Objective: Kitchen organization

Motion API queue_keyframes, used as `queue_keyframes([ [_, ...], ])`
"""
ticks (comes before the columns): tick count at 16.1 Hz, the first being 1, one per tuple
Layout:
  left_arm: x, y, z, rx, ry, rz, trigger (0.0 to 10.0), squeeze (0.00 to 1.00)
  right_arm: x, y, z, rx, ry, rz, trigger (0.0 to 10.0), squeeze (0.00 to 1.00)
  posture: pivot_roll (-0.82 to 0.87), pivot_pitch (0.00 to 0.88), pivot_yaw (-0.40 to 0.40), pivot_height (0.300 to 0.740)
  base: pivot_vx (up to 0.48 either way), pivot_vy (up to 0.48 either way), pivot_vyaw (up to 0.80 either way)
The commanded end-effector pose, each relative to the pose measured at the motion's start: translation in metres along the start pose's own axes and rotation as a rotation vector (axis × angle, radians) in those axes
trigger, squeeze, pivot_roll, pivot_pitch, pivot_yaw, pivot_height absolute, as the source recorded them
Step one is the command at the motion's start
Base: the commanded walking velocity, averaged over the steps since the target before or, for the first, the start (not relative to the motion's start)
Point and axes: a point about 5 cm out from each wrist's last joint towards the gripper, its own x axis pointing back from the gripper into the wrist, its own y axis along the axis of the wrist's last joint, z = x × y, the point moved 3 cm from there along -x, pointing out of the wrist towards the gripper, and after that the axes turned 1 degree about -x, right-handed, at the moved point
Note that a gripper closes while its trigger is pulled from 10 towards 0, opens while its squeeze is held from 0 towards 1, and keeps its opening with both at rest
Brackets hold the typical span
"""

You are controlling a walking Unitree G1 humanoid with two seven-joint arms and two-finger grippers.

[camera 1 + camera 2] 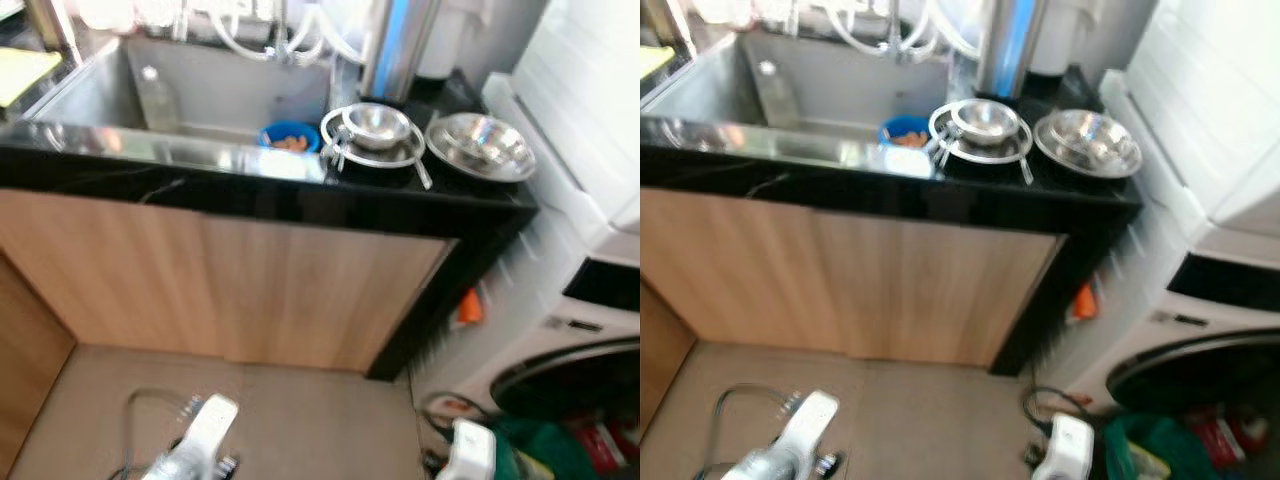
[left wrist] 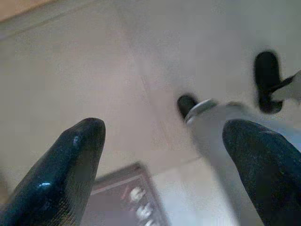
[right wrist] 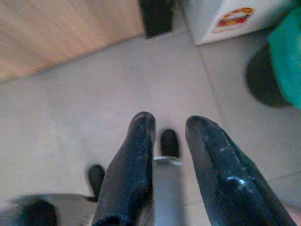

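Note:
A black counter [image 1: 470,205] carries a steel sink [image 1: 225,90] with a blue bowl [image 1: 290,135] in its right corner. Right of the sink, a small steel bowl [image 1: 376,122] sits on a steel plate [image 1: 385,156], and a wider steel bowl [image 1: 482,145] stands beside it. Both white arms hang low over the floor, far below the counter: left arm [image 1: 200,435], right arm [image 1: 470,450]. My left gripper [image 2: 164,136] is open wide with nothing between its fingers. My right gripper [image 3: 170,123] has its fingers a little apart and holds nothing.
Wooden cabinet doors [image 1: 250,290] run under the counter. A white washing machine [image 1: 590,330] stands at the right, with a green bag [image 1: 550,450] on the floor before it. A tall steel cylinder [image 1: 398,45] stands behind the bowls. Tiled floor [image 1: 320,420] lies below.

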Motion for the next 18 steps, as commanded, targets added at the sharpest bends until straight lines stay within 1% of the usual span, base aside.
queue_keyframes([
  [1, -0.0021, 0.0088, -0.0075, -0.015, -0.018, -0.019, 10.0, 0.00, 0.0032, -0.0065, -0.0158, -0.008, -0.043, 0.024, 10.0, 0.00, 0.23, 0.125, -0.092, 0.736, 0.000, 0.000, -0.76],
  [4, -0.0020, 0.0087, -0.0074, -0.015, -0.018, -0.018, 10.0, 0.00, 0.0032, -0.0062, -0.0157, -0.007, -0.043, 0.021, 10.0, 0.00, 0.23, 0.130, -0.092, 0.736, 0.000, 0.080, -0.74],
  [8, -0.0021, 0.0087, -0.0076, -0.014, -0.019, -0.020, 10.0, 0.00, 0.0034, -0.0056, -0.0165, -0.007, -0.048, 0.015, 10.0, 0.00, 0.23, 0.139, -0.093, 0.736, 0.000, 0.240, 0.00],
  [10, -0.0021, 0.0087, -0.0077, -0.014, -0.020, -0.020, 10.0, 0.00, 0.0034, -0.0060, -0.0168, -0.004, -0.049, 0.019, 10.0, 0.00, 0.23, 0.141, -0.094, 0.736, 0.000, 0.000, 0.00],
  [17, -0.0021, 0.0090, -0.0091, -0.016, -0.026, -0.026, 10.0, 0.00, 0.0037, -0.0074, -0.0180, 0.002, -0.052, 0.028, 10.0, 0.00, 0.23, 0.132, -0.093, 0.736, 0.000, 0.240, 0.00],
  [18, -0.0021, 0.0092, -0.0095, -0.019, -0.029, -0.028, 10.0, 0.00, 0.0037, -0.0079, -0.0182, 0.002, -0.053, 0.033, 10.0, 0.00, 0.23, 0.129, -0.093, 0.736, 0.000, 0.000, -0.80],
])
